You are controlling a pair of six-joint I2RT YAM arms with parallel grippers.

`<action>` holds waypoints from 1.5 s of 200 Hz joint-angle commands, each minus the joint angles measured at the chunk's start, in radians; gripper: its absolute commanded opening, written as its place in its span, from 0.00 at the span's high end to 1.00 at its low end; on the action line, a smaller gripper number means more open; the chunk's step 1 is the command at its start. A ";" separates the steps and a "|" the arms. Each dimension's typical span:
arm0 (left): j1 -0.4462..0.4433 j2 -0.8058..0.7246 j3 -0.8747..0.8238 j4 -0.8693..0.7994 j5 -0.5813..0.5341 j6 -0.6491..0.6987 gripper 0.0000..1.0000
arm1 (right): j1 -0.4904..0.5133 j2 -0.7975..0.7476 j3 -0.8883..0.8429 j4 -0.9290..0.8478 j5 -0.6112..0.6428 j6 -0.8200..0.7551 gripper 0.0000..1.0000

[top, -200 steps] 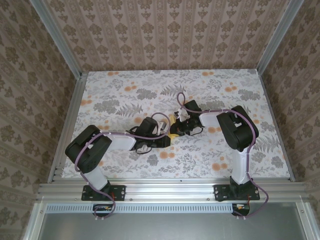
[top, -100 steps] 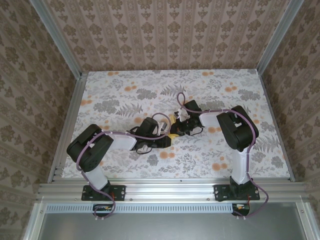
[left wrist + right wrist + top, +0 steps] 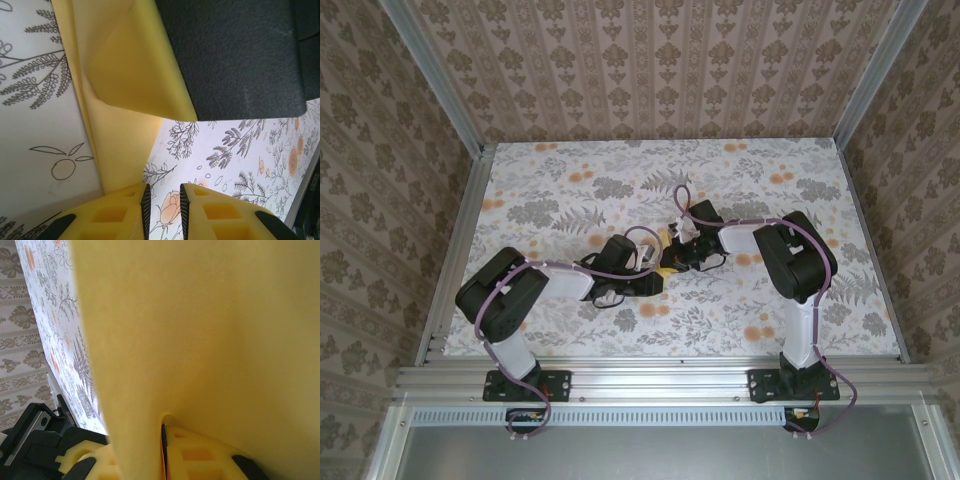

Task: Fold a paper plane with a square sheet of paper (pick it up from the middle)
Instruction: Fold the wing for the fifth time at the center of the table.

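Pinching the yellow paper (image 3: 200,330) is the right gripper (image 3: 161,440). In its own camera, its two yellow fingers (image 3: 200,455) press together on the sheet at the bottom of the frame, and the paper stands up out of them, wide and smooth. The left gripper (image 3: 163,200) holds nothing. Its fingers sit at the bottom of its camera frame with a thin gap between them, and the flowery table (image 3: 35,125) shows through that gap. In that frame the paper is in the upper left and reaches down to just beside one finger. It is folded, and one flap is lifted up. A big black part (image 3: 235,55) lies over the paper in the upper right. From above, both grippers meet near the middle of the table, with a bit of yellow between them
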 commanded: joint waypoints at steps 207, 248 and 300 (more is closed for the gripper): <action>0.021 -0.042 -0.053 0.051 0.066 -0.017 0.70 | 0.000 0.105 -0.031 -0.068 0.183 -0.021 0.88; 0.011 -0.021 -0.037 0.052 0.069 -0.014 0.70 | -0.001 0.107 -0.033 -0.069 0.184 -0.022 0.88; 0.006 -0.010 -0.030 0.044 0.066 -0.009 0.70 | 0.000 0.106 -0.035 -0.069 0.184 -0.022 0.88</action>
